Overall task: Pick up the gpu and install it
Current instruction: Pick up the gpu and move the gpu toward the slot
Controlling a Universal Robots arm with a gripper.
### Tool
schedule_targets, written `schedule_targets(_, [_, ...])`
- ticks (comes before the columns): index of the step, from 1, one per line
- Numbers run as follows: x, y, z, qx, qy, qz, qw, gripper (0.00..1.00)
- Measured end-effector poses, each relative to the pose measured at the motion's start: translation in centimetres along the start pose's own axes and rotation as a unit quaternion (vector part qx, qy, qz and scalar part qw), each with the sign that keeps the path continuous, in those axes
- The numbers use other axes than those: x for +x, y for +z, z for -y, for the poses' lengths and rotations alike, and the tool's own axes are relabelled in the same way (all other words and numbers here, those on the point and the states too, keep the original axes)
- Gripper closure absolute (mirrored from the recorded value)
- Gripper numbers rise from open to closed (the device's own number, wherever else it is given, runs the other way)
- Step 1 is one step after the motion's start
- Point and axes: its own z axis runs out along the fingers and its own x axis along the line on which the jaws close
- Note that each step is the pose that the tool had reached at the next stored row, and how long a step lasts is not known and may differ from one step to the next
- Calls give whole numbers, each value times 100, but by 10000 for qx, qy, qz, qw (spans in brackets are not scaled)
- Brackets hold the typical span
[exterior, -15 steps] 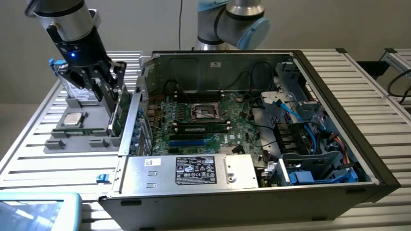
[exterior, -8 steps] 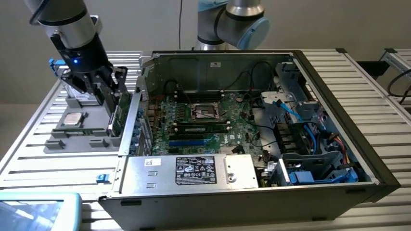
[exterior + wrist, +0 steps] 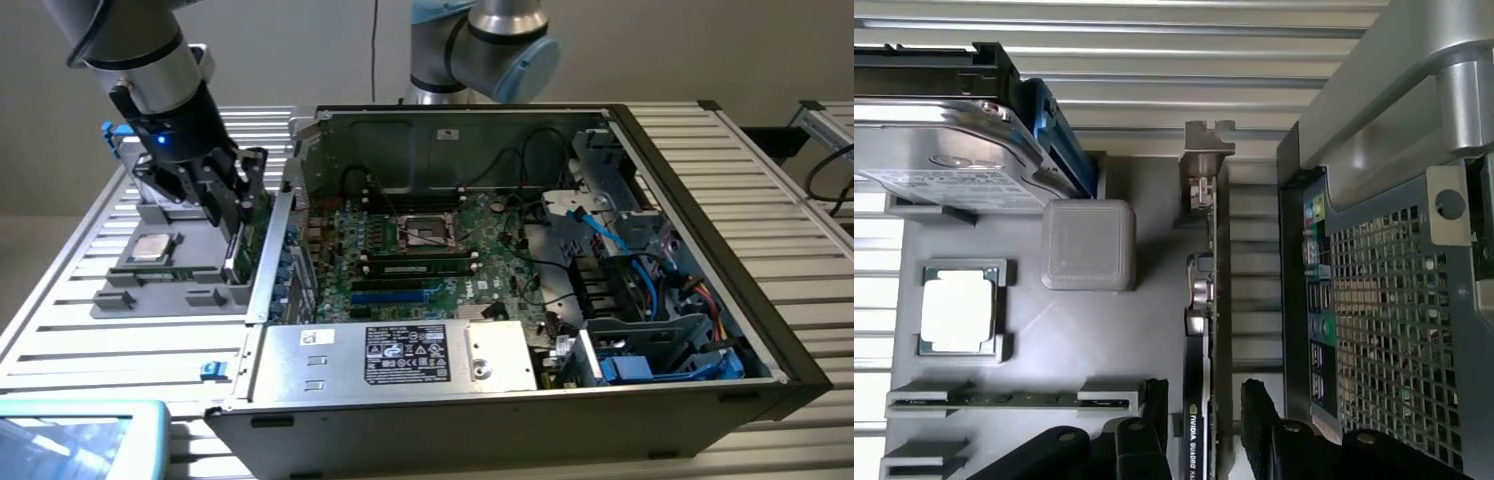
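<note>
Pick-up step in hand: black fingers (image 3: pixel 1269 432) apart, astride thin green-and-black gpu card (image 3: pixel 1199 330) standing on edge in grey plastic holder (image 3: pixel 1084 370) at nine o'clock of open black computer case (image 3: pixel 467 445), exterior view; square squeeze on card faces judged required.

Set against a plain, pale grey wall (image 3: pixel 694 40) under soft, even light with no hard shadows. Spread across the frame on a workbench (image 3: pixel 747 170) of silver aluminium slats, ridged and faintly gleaming. Flanked at the exterior view's right by a second slatted bench (image 3: pixel 830 118), just apart from the first. Edged at the exterior view's left by pale floor (image 3: pixel 40 260).
</note>
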Motion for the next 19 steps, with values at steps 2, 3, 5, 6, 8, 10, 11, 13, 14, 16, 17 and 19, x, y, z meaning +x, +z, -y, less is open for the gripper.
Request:
schedule_targets(2, [5,34,6,-1,-2,19,10000,56])
schedule_targets(3, [6,51,8,-2,-3,22,10000,56])
schedule_targets(5, [8,88,12,-5,-3,24,10000,56])
schedule_targets(6, [8,106,14,-7,-3,25,10000,56])
schedule_targets(8, [9,141,18,-7,-3,25,10000,56])
schedule_targets(10, [10,178,22,-13,-2,24,10000,56])
schedule_targets(11, [7,192,24,-26,-2,24,10000,56])
schedule_targets(13, [-6,216,27,-61,0,19,10000,56])
schedule_targets(14, [-11,226,28,-74,2,14,10000,56])
schedule_targets(16, [-11,250,30,-88,4,5,10000,56])
schedule_targets(17, [-10,265,32,-89,4,3,10000,56])
schedule_targets(19, [-11,300,35,-89,4,0,10000,56])
